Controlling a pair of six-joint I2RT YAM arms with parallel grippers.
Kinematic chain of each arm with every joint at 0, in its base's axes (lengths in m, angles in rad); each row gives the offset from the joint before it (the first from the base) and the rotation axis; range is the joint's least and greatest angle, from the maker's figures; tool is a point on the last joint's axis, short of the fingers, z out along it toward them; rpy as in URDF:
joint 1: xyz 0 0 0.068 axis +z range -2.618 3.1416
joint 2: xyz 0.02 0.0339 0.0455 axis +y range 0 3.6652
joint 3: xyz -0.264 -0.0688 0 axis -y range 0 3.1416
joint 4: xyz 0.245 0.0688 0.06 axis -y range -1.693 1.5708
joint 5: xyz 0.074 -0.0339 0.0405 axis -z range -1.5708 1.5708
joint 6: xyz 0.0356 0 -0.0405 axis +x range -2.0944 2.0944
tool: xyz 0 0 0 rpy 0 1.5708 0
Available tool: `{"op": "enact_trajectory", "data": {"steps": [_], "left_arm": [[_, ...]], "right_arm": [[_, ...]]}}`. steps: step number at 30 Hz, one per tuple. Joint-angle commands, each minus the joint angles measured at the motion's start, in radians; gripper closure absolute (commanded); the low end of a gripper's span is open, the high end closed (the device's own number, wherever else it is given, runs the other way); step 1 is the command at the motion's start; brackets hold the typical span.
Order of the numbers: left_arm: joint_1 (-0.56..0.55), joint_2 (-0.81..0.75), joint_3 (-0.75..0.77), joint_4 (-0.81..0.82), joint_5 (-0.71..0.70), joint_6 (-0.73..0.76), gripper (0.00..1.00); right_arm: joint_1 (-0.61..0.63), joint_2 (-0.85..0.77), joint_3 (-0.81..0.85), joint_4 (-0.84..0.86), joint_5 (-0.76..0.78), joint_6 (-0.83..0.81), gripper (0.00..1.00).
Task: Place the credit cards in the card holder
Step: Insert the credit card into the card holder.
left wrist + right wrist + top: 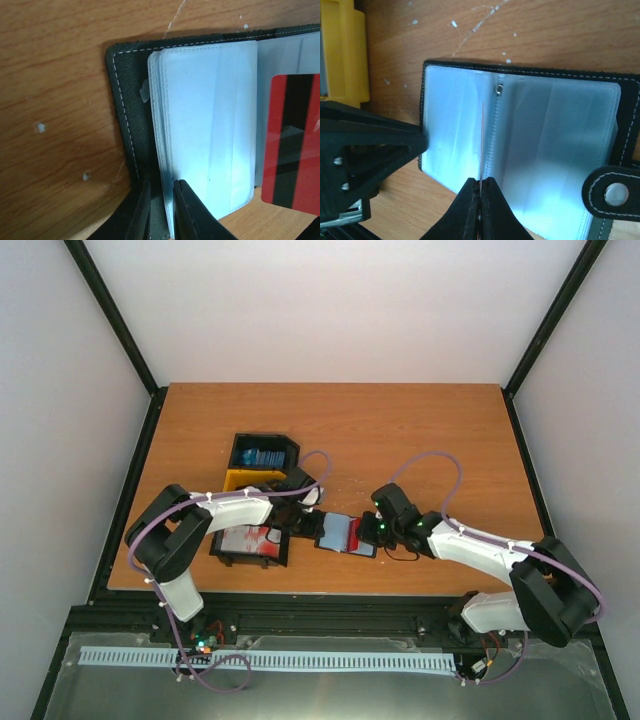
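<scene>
1. Jaws of the right gripper (480,200) press together on a credit card (482,145), held edge-on above the open card holder (555,125) near its spine, probably to slip it into a sleeve.
2. Jaws of the left gripper (161,190) leave a slim gap at the holder's lower-left cover. I cannot tell whether they grip it; they are likely steadying it.
3. The yellow bin (342,50) and the left gripper crowd the frame's left, while the right page lies free.

Nothing can be read: no words, brand or numbers show on the red card (295,145), the wallet (530,70) or the bins (237,452).
</scene>
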Motion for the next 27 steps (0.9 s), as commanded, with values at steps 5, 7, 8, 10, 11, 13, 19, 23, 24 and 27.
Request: {"op": "enact_trajectory", "data": {"steps": [5,7,8,10,11,13,19,23,24,27], "left_arm": [[-0.019,0.018,-0.027,-0.084,-0.009,-0.003,0.88],[-0.019,0.02,-0.029,-0.081,-0.005,-0.001,0.88],[-0.019,0.021,-0.03,-0.08,-0.004,0.0,0.88],[-0.021,0.02,-0.03,-0.078,-0.002,0.001,0.89],[-0.02,0.019,-0.03,-0.076,-0.001,0.0,0.88],[-0.02,0.02,-0.03,-0.074,0.002,0.003,0.89],[-0.02,0.025,-0.026,-0.078,-0.002,0.003,0.89],[-0.021,0.026,-0.024,-0.08,-0.003,0.002,0.89],[-0.02,0.027,-0.023,-0.081,-0.005,0.001,0.89],[-0.02,0.029,-0.023,-0.082,-0.008,-0.001,0.89]], "right_arm": [[-0.04,0.056,-0.081,0.199,-0.082,0.017,0.97],[-0.05,0.066,-0.098,0.236,-0.105,0.024,0.97],[-0.052,0.07,-0.102,0.25,-0.112,0.027,0.97],[-0.056,0.078,-0.11,0.28,-0.118,0.041,0.97],[-0.056,0.08,-0.115,0.299,-0.119,0.046,0.97],[-0.057,0.083,-0.121,0.326,-0.118,0.052,0.97],[-0.057,0.045,-0.147,0.365,-0.072,0.011,0.97],[-0.057,0.019,-0.181,0.4,-0.063,0.005,0.97],[-0.057,0.018,-0.187,0.409,-0.065,0.006,0.97],[-0.057,0.006,-0.209,0.456,-0.078,0.025,0.97]]}}
